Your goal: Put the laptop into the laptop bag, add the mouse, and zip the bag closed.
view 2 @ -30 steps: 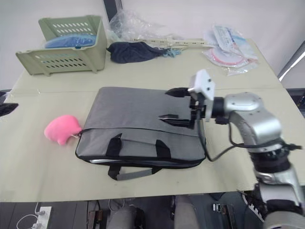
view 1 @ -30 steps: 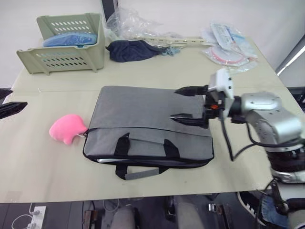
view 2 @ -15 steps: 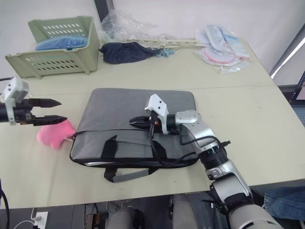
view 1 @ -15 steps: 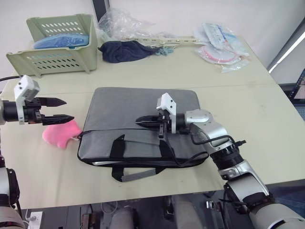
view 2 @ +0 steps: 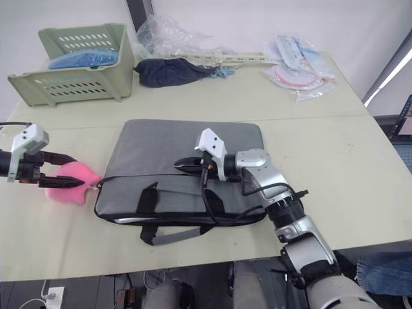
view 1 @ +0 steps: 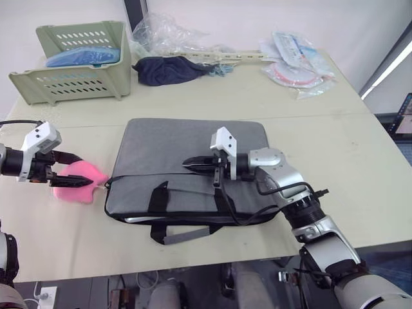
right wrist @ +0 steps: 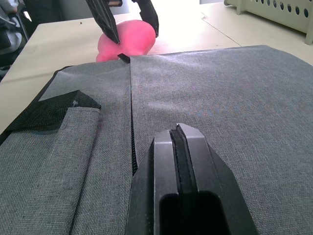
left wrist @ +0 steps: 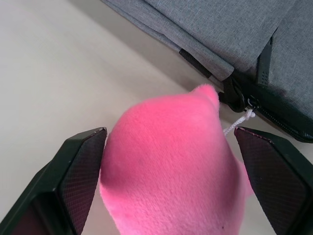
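Observation:
The grey laptop bag (view 1: 174, 145) lies flat mid-table, its black handles (view 1: 158, 196) toward the front edge. My right gripper (view 1: 186, 164) is shut and empty, resting low over the bag's top beside the zip line (right wrist: 133, 147) and pointing left. My left gripper (view 1: 82, 172) is open at the bag's left end. Its fingers (left wrist: 80, 164) straddle a pink fuzzy lump (left wrist: 171, 166), which is tied by a white string (left wrist: 238, 120) to the zip pull. A thin silver edge (view 1: 138, 219) shows in the bag's front seam. The laptop is otherwise hidden, and the mouse is out of view.
A green slotted basket (view 1: 71, 58) stands at the back left. Beside it lie a dark cloth (view 1: 170, 67) and crumpled clear plastic (view 1: 174, 32). Packets in plastic (view 1: 296, 61) sit at the back right. The table's front edge runs just beyond the bag's handles.
The right gripper shut and slid from the bag's right end to its middle. The left gripper came in and lowered around the pink lump. The head camera shifted too.

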Controlling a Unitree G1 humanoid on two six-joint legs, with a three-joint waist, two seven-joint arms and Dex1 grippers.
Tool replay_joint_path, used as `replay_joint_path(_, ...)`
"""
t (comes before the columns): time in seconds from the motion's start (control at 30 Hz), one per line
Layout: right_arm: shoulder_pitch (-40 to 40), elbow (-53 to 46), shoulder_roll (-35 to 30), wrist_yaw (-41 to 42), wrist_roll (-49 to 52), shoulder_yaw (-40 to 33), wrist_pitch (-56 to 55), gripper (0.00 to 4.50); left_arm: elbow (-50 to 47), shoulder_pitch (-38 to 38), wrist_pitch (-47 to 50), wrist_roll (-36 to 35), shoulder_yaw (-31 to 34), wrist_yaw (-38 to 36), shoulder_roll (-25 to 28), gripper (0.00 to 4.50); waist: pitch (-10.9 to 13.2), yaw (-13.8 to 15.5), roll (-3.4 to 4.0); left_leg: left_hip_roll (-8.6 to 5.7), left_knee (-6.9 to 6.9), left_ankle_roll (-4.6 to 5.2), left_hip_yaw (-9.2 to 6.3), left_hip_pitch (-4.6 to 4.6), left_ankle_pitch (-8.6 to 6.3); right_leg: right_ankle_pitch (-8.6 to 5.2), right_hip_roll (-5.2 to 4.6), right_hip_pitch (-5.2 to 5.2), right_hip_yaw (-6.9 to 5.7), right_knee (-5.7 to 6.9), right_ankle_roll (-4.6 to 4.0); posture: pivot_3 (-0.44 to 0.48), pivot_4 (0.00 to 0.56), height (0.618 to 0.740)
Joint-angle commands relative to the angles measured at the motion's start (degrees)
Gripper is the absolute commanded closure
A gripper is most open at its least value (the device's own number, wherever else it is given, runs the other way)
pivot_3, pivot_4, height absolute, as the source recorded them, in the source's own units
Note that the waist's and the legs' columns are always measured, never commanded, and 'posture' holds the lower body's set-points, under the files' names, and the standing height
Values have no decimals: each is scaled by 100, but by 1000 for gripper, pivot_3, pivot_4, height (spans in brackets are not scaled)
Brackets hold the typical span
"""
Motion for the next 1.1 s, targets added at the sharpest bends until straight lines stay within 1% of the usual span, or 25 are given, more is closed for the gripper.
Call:
replay_joint_path(0.03, 140, 196, 54, 61, -174, 163, 78, 4456, -205, 220, -147, 0, 14, -402, 165, 0, 0, 1, 0, 0, 0, 0, 0, 1, 0, 0, 0, 0, 0, 1, 0, 0, 150, 740)
replay_joint_path(0.13, 135, 216, 79, 64, -202, 171, 54, 4456, -288, 390, -247, -28, 37, -302, 102, 0, 0, 0, 0, 2, -1, 0, 0, 3, 0, -1, 0, 1, 0, 3, -2, 0, 150, 740)
replay_joint_path(0.23, 150, 234, 74, 78, -223, 182, 41, 4500, -402, 449, -176, -138, 153, -143, 29, 782, -1, 2, -2, 4, 0, 0, -1, 3, 0, -2, 1, 1, -2, 3, -4, 0, 150, 740)
replay_joint_path(0.27, 151, 242, 72, 74, -236, 187, 37, 4500, -438, 485, -117, -169, 179, -174, 67, 1112, -1, 1, -2, 4, 0, 0, -1, 3, 0, -2, 1, 1, -1, 3, -4, 0, 150, 740)
replay_joint_path(0.3, 148, 272, 72, 62, -257, 191, 17, 4500, -486, 548, -53, -199, 202, -244, 133, 1700, -1, 0, -2, 4, 0, 0, 0, 3, 0, -2, 1, 1, -1, 3, -4, 0, 150, 740)
replay_joint_path(0.37, 149, 331, 98, 22, -270, 174, -20, 4500, -629, 704, 60, -290, 279, -356, 273, 2429, -1, -5, -2, 4, -2, 0, 1, 6, 0, -2, 1, 1, -1, 4, -4, 0, 150, 740)
replay_joint_path(0.4, 156, 386, 129, -22, -282, 158, -60, 4500, -758, 815, 134, -362, 348, -392, 347, 2955, -1, -8, -2, 4, -2, 0, 1, 7, 0, -3, 1, 1, 0, 5, -5, 0, 150, 740)
replay_joint_path(0.43, 172, 460, 154, -52, -311, 158, -125, 4500, -893, 933, 212, -422, 415, -390, 418, 3386, -2, -19, -2, 5, -2, 0, 2, 7, 0, -3, 2, 1, 0, 5, -6, 0, 150, 740)
replay_joint_path(0.5, 199, 585, 194, -77, -365, 162, -243, 4500, -1123, 1130, 395, -538, 500, -367, 519, 4170, -2, -21, -2, 8, -3, -1, 4, 9, 0, -5, 3, 1, 1, 5, -8, 0, 150, 740)
replay_joint_path(0.53, 252, 670, 226, -97, -415, 195, -332, 4500, -1342, 1347, 619, -682, 578, -472, 632, 4469, -2, -21, -3, 8, -4, -1, 5, 12, 0, -6, 3, 2, 2, 7, -10, 0, 150, 740)
replay_joint_path(0.67, 396, 946, 313, -196, -623, 290, -607, 4500, -2083, 2126, 1176, -1124, 862, -555, 944, 4469, -5, -48, -8, 17, -8, -3, 16, 31, 0, -11, 6, 12, 11, 12, -19, 0, 150, 740)
replay_joint_path(0.77, 447, 1075, 381, -303, -720, 296, -711, 4500, -2590, 2751, 1435, -1416, 1128, -490, 1121, 4469, -9, -52, -14, 37, -18, -14, 36, 67, -5, -21, 15, 31, 22, 19, -36, 0, 150, 740)
replay_joint_path(0.83, 482, 1111, 428, -328, -722, 289, -724, 4500, -3055, 3290, 1672, -1669, 1417, -524, 1213, 4469, -11, -58, -16, 51, -21, -23, 44, 86, -10, -28, 25, 49, 23, 19, -48, 0, 150, 740)
replay_joint_path(0.97, 593, 1185, 452, -322, -810, 355, -816, 4500, -3790, 4408, 1912, -1957, 1981, -479, 1232, 4469, -13, -30, -10, 60, -25, -37, 53, 108, -15, -40, 27, 54, 27, 31, -68, 0, 150, 740)
replay_joint_path(1.07, 643, 1263, 477, -367, -881, 361, -898, 4500, -4253, 5002, 2079, -2135, 2367, -376, 1166, 4469, -15, -6, -8, 69, -28, -49, 66, 127, -20, -57, 31, 55, 27, 42, -96, 0, 150, 740)
replay_joint_path(1.1, 647, 1299, 486, -382, -908, 373, -925, 4500, -4408, 5175, 2133, -2196, 2468, -372, 1149, 4469, -21, -1, -17, 70, -30, -53, 69, 132, -20, -64, 32, 55, 27, 45, -106, 0, 150, 740)
